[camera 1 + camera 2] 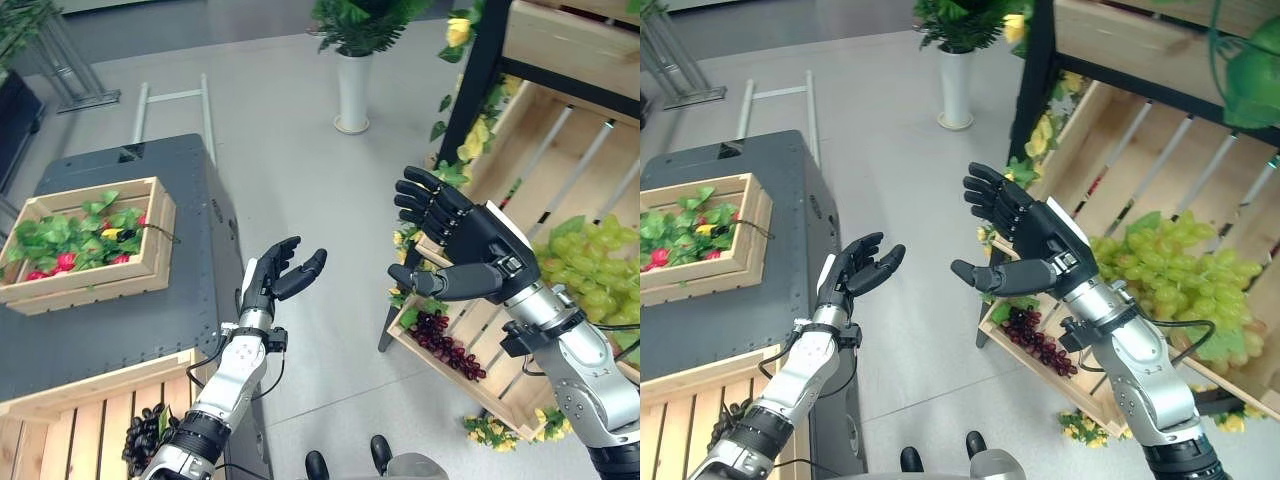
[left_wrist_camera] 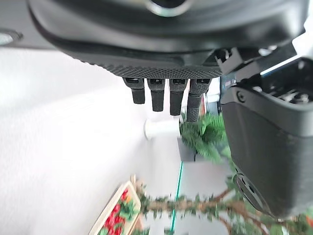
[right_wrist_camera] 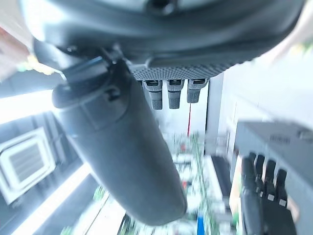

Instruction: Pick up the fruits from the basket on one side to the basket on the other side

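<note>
Both hands raised mid-air over bare floor, palms facing each other, neither holding anything. Left hand (image 1: 278, 275) nearest the body line, fingers loosely extended and slightly bent, thumb out; empty. Right hand (image 1: 455, 240) higher and further right, fingers spread and near straight, thumb pointing inward; empty too. Just below and behind the right hand: dark purple grapes (image 1: 447, 345) lying in the lower slatted crate (image 1: 500, 385) of the wooden stand, bunch stretched along the crate's front edge, running from near the hand's underside down and rightward. Further right on the same stand, a heap of green grapes (image 1: 590, 270), beside the right forearm. On the left side: a second dark grape bunch (image 1: 145, 435) in a crate at the bottom edge, close under the left forearm. Beyond that, on the dark cabinet (image 1: 150, 320), a wooden box (image 1: 85, 290) with green leaves and red fruit, well apart from the left hand, ahead and leftward. Judgement: the right hand is the nearer one to the purple grapes; a reach means going down and slightly rightward, fingers across the bunch's long axis. Which crate is the source, I cannot tell.
</note>
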Controlling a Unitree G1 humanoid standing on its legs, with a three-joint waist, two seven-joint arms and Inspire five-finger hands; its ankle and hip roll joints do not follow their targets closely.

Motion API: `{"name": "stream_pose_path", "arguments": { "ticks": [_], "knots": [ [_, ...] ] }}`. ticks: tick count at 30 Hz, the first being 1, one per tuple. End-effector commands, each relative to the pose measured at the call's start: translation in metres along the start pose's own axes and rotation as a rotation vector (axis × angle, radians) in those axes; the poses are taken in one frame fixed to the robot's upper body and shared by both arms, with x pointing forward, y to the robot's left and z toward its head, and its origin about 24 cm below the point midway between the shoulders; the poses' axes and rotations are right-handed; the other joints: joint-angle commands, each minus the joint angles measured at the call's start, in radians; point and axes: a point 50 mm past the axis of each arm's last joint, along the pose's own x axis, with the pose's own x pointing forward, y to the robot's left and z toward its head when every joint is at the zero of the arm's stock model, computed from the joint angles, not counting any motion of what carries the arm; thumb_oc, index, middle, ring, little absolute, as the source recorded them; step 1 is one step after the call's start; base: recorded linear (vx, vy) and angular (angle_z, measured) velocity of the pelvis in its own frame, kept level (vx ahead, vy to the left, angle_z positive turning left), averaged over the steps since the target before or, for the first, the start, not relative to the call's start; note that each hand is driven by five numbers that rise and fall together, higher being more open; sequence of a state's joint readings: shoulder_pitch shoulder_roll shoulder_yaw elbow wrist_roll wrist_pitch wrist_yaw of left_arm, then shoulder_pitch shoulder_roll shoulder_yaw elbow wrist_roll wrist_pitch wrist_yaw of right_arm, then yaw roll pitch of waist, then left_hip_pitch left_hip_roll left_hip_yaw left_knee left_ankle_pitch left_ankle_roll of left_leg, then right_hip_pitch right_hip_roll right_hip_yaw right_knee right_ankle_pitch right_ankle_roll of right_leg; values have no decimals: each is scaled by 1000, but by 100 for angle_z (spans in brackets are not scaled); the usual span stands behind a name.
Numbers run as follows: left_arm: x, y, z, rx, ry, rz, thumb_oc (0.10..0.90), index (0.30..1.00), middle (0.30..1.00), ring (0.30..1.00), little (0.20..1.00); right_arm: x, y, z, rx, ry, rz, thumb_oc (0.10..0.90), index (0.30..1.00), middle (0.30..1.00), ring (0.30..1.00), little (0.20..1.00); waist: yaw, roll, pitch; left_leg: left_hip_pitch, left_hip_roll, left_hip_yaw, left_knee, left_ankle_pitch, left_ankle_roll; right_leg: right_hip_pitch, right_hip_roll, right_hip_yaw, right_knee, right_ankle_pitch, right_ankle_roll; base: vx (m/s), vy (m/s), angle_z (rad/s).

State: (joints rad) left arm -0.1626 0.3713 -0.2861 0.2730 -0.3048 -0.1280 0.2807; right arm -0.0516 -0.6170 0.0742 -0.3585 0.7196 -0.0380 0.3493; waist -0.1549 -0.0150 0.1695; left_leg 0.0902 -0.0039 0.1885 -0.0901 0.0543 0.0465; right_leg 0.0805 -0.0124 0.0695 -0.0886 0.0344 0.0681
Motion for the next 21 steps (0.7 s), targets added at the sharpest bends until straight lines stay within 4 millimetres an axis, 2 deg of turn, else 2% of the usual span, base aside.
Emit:
{"name": "stream_pose_path", "arguments": {
  "ticks": [1,5,7,10,13,14,16,21],
  "knots": [
    [11,17,51,49,-297,43,800,900,900,900,900,19,5,29,70,-271,106,800,900,900,900,900,54,-24,-69,20,-35,-80,3,-130,-17,-32,3,-42,26,-10,42,-5,-66,22],
    [10,26,50,37,-294,100,800,900,900,900,900,23,15,15,126,-241,168,800,900,900,900,900,80,-24,-68,15,-43,-103,6,-126,-15,-23,-3,-64,22,-15,38,13,-58,21],
    [7,35,49,78,-308,147,800,900,900,900,900,22,22,3,175,-199,206,800,900,900,900,900,100,-25,-69,11,-47,-119,11,-124,-14,-17,-7,-80,25,-22,32,41,-68,20],
    [2,47,49,130,-322,195,800,900,900,900,900,19,27,-9,157,-136,204,800,900,900,900,900,116,-24,-71,8,-50,-135,10,-119,-15,-14,-9,-91,24,-27,29,44,-55,26],
    [-4,72,48,209,-322,300,800,900,900,900,900,11,28,-33,190,-24,169,800,900,900,900,900,136,-22,-73,-1,-55,-157,10,-110,-16,-12,-11,-101,11,-24,26,65,-42,23],
    [-5,74,48,212,-323,307,800,900,900,900,900,10,28,-36,192,-14,167,800,900,900,900,900,138,-22,-73,-3,-56,-159,10,-110,-16,-12,-11,-103,9,-23,25,52,-33,17],
    [-8,89,48,277,-317,380,800,900,900,900,900,4,31,-57,211,75,149,800,900,900,900,900,156,-19,-66,-15,-58,-171,10,-101,-17,-18,-13,-114,1,-21,22,47,-39,12],
    [-18,116,44,413,-279,463,800,900,900,900,900,-6,39,-92,190,261,156,800,900,900,900,900,188,-7,-34,-47,-59,-189,7,-81,-22,-39,-12,-144,1,-26,14,1,-12,13]
  ]
}}
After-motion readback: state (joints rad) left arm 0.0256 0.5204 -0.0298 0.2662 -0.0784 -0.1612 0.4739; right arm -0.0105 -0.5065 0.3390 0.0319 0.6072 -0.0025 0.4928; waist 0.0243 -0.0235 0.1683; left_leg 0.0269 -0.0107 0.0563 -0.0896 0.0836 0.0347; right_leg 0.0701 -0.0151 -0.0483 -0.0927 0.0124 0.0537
